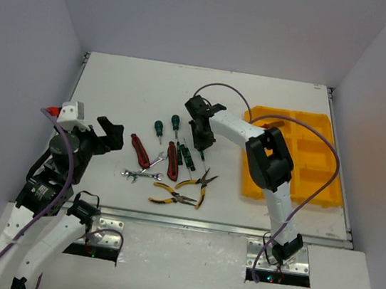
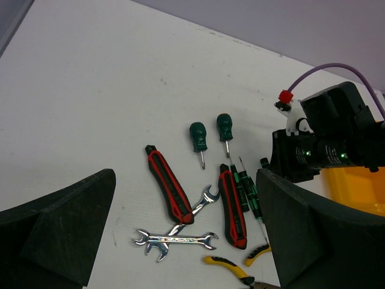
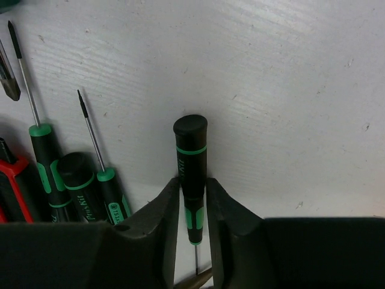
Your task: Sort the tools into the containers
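Note:
A slim black-and-green screwdriver (image 3: 191, 162) lies on the white table, and my right gripper (image 3: 192, 192) is shut on its handle, one finger pressed to each side. From above, the right gripper (image 1: 200, 145) is down among the tools, left of the yellow tray (image 1: 320, 159). Three more slim screwdrivers (image 3: 45, 156) lie just to its left. My left gripper (image 1: 112, 133) hovers wide open, holding nothing, to the left of the tools. To the right of the open left gripper (image 2: 186, 229) lie two crossed silver wrenches (image 2: 177, 241) and two red-handled cutters (image 2: 170, 186).
Two stubby green-handled screwdrivers (image 1: 158, 127) lie behind the cutters. Two yellow-handled pliers (image 1: 171, 197) sit near the table's front edge. The right arm's purple cable (image 1: 222, 87) arcs above the table. White walls enclose the table on three sides.

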Tool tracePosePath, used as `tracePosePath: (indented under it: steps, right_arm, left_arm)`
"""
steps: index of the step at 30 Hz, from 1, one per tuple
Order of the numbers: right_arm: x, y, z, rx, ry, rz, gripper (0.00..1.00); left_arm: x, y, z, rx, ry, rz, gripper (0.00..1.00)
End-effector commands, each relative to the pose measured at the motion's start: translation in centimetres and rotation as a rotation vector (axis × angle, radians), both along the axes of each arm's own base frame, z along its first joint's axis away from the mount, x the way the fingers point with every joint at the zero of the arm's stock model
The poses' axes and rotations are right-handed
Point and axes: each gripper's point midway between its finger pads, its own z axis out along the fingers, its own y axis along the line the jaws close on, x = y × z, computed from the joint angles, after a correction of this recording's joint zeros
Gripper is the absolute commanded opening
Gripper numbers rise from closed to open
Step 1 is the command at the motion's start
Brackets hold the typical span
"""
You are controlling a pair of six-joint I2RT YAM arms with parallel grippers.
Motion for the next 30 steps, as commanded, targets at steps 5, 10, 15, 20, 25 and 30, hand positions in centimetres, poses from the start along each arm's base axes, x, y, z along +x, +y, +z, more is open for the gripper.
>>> tracePosePath:
  steps: [5,10,15,20,25,30]
  right_arm:
    - [1.1,-0.7,1.4,0.039,-0.039,-0.077,0.00]
    - [3.3,-2.7,8.1,0.132,-0.163,-0.173,0.00]
    - [4.3,-7.6,16.0,0.291,-0.304,-0.303,0.00]
    - [2.6,-15.3,16.2,0.437,-0.297,-0.576,0.00]
    - [1.3,-21.2,14.7,0.547,-0.337,-0.889,0.00]
    - [-0.1,-24.6,12.4,0.553,-0.288,-1.152,0.00]
  left_arm:
    - [0.1,-0.4,1.1,-0.017,-0.045,-0.015,1.00]
    - [0.1,-0.3,1.1,-0.018,-0.048,-0.013,1.00]
    - [0.1,-0.4,1.1,-0.017,-0.047,-0.017,1.00]
    - [0.1,-0.5,1.1,-0.017,-0.046,-0.020,1.00]
    - [0.1,-0.5,1.0,-0.018,-0.044,-0.023,1.00]
    - [0.1,-0.5,1.1,-0.018,-0.046,-0.021,1.00]
